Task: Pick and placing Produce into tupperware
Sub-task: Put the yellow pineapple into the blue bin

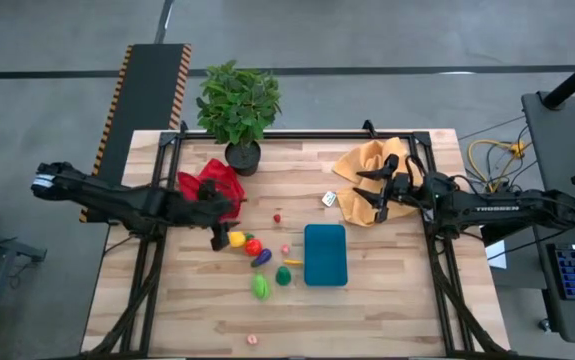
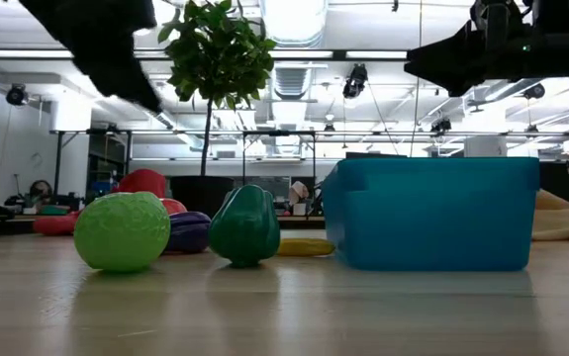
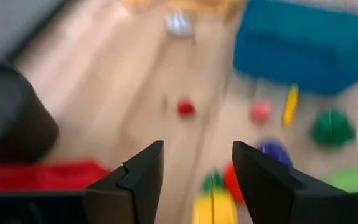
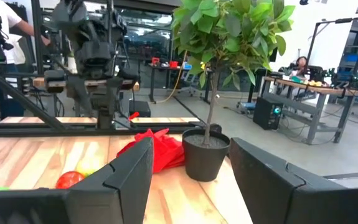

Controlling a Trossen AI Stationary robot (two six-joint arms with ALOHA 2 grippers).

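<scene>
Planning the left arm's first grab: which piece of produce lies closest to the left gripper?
The yellow piece, at the cluster's end nearest the red cloth. It sits just beneath the open left gripper; the red, purple and green pieces lie farther toward the tupperware.

A: Both arms look matte black?
B: Yes, long boxy links. The right arm (image 1: 507, 207) carries white lettering along its forearm.
A: And the left arm (image 1: 117, 198)?
B: Black too, with a pale patch at its outer end.
A: The fingers?
B: Dark, angular, with stepped inner edges.

Robotics lab: workbenches (image 4: 303, 87), ceiling strip lights (image 2: 294, 20), camera rigs.
</scene>
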